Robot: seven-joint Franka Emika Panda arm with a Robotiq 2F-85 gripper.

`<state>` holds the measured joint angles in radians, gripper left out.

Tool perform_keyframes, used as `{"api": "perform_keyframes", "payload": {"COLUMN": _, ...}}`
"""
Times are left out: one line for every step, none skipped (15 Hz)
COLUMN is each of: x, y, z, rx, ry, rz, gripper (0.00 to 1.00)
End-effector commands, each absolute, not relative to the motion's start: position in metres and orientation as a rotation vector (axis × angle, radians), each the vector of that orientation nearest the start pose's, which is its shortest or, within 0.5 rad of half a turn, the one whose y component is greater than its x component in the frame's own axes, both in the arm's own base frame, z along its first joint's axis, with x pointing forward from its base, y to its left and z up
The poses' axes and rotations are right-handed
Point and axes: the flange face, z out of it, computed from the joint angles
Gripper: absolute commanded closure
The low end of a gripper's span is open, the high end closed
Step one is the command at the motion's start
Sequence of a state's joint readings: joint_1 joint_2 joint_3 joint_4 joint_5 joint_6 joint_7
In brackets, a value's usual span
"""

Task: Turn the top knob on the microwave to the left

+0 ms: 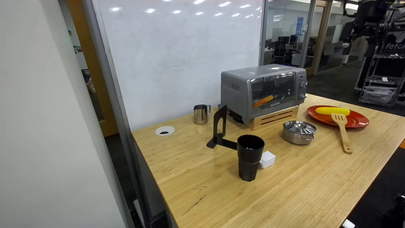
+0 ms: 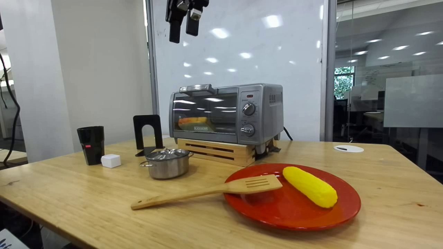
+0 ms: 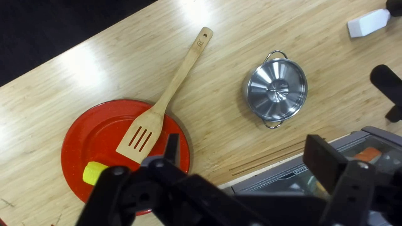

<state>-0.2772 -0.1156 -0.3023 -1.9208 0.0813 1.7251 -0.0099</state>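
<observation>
Spread fingers (image 3: 323, 163) hang empty; below them sits the grey microwave (image 2: 225, 114), its top knob (image 2: 248, 109) well apart from them. Nothing appears done yet: reaching, gripping and turning it leftward seem ahead.

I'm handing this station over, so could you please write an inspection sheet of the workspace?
Surface: wooden table, a few dark marks.
Job's things: microwave on a slatted wooden stand; top knob on its front, nothing touching it.
Clutter: red plate with a yellow item; wooden spatula partly on the plate; lidded pot; black cup; white block; black bookend; metal pitcher.
Tool: open, holding nothing, raised above the table.
Cables: black cable behind the microwave; second cable near the left edge of an exterior view.
Surroundings: whiteboard behind the table; glass partition beside it.
</observation>
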Motion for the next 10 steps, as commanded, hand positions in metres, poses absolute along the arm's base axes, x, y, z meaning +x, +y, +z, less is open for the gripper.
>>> {"api": "perform_keyframes", "payload": {"x": 0.420, "y": -0.272, "z": 0.525, "rx": -2.903, "ry": 0.853, "rz": -0.013, "gripper": 0.00}}
{"api": "perform_keyframes", "payload": {"x": 0.417, "y": -0.271, "z": 0.524, "rx": -2.906, "ry": 0.843, "rz": -0.009, "gripper": 0.00}}
{"api": "perform_keyframes", "payload": {"x": 0.414, "y": -0.268, "z": 0.522, "rx": -2.898, "ry": 0.828, "rz": 0.013, "gripper": 0.00}}
{"api": "perform_keyframes", "payload": {"x": 0.412, "y": -0.265, "z": 0.520, "rx": -2.885, "ry": 0.812, "rz": 0.046, "gripper": 0.00}}
{"api": "perform_keyframes", "payload": {"x": 0.410, "y": -0.263, "z": 0.518, "rx": -2.880, "ry": 0.805, "rz": 0.049, "gripper": 0.00}}
{"api": "perform_keyframes", "payload": {"x": 0.409, "y": -0.261, "z": 0.516, "rx": -2.871, "ry": 0.785, "rz": 0.069, "gripper": 0.00}}
{"api": "perform_keyframes", "payload": {"x": 0.408, "y": -0.259, "z": 0.514, "rx": -2.867, "ry": 0.783, "rz": 0.073, "gripper": 0.00}}
{"api": "perform_keyframes", "payload": {"x": 0.407, "y": -0.258, "z": 0.512, "rx": -2.861, "ry": 0.785, "rz": 0.083, "gripper": 0.00}}
{"api": "perform_keyframes", "payload": {"x": 0.406, "y": -0.257, "z": 0.511, "rx": -2.859, "ry": 0.789, "rz": 0.083, "gripper": 0.00}}
{"api": "perform_keyframes", "payload": {"x": 0.405, "y": -0.256, "z": 0.510, "rx": -2.856, "ry": 0.789, "rz": 0.086, "gripper": 0.00}}
